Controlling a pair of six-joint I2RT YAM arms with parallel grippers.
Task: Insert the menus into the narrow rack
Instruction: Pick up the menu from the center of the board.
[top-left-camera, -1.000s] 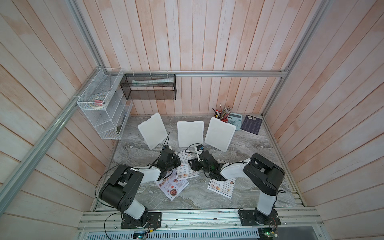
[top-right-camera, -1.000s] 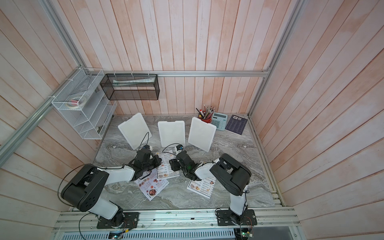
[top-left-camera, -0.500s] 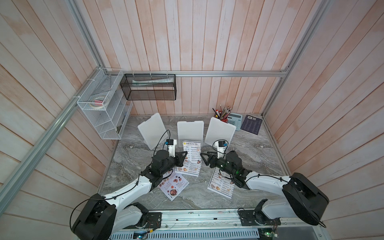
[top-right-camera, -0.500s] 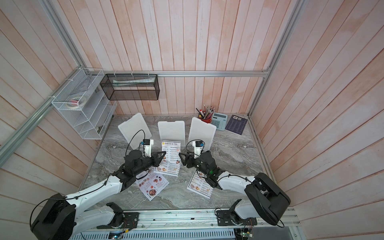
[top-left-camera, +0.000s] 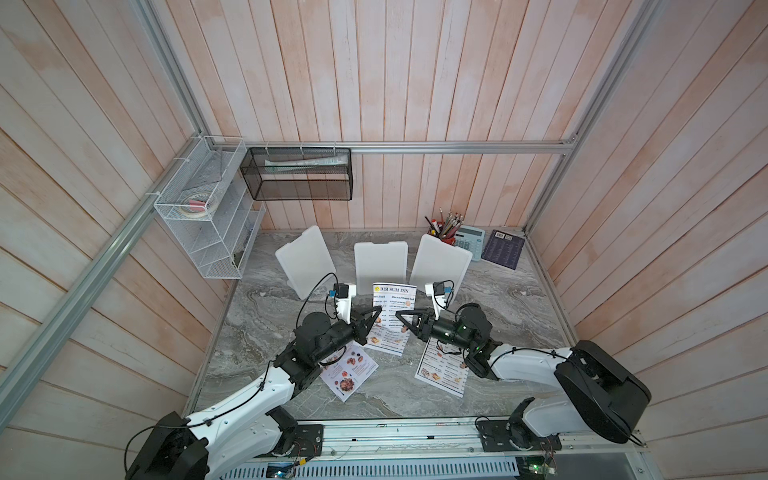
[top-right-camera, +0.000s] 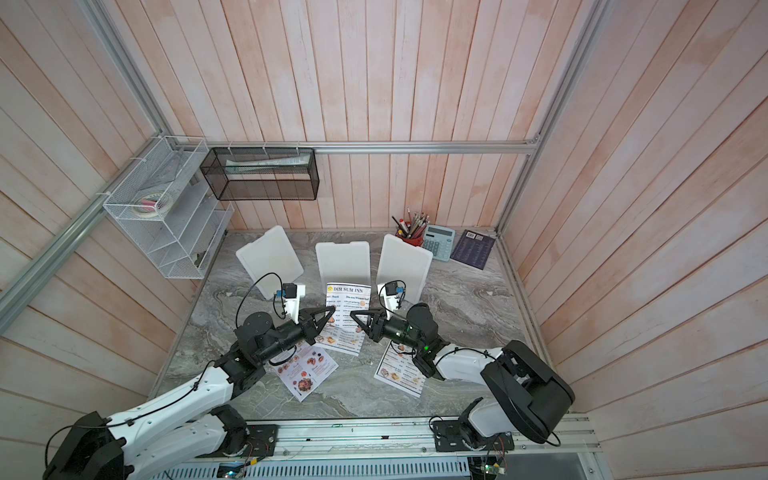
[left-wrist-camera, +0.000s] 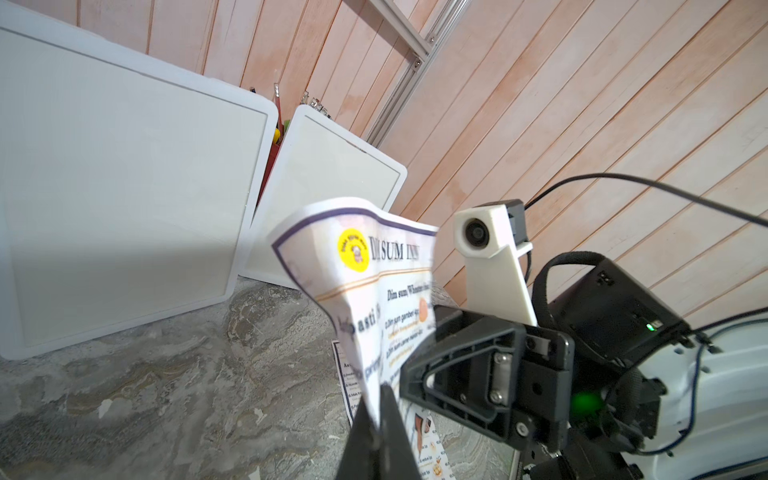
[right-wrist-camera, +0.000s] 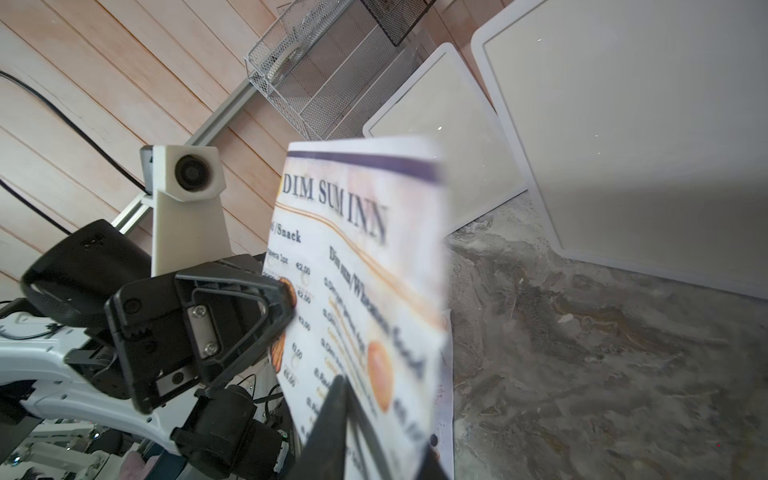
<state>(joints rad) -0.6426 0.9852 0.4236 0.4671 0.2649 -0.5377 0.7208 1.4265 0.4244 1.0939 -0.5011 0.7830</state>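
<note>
Two grippers on one sheet, that's where this is at. Far left on the side wall hangs the white wire shelf (top-left-camera: 199, 232). Next to it on the back wall is the black mesh rack (top-left-camera: 297, 174). I'm guessing that's the narrow one, and some paper seems to sit in it already.

Down on the table (top-left-camera: 498, 299), the colourful Special Menu (top-left-camera: 349, 372) lies flat, partly under the left arm. The left gripper (top-left-camera: 375, 312) is pinched tight on the left edge of the Dim Sum Inn menu (top-left-camera: 392, 295). That one is tipped up with its top edge free, and it looks a bit buckled from the left wrist. Can't tell if its bottom edge is clear of the marble. The right gripper (top-left-camera: 401, 314) is still closing on the opposite edge. The second Dim Sum Inn sheet (top-left-camera: 442, 370) lies flat under the right arm.

So I'd call this step one: first menu grabbed, nothing carried yet. Next both arms need to rise together and keep the paper taut. Then they'd swing it up and left to the rack and line its lower edge up with the slot.
</note>
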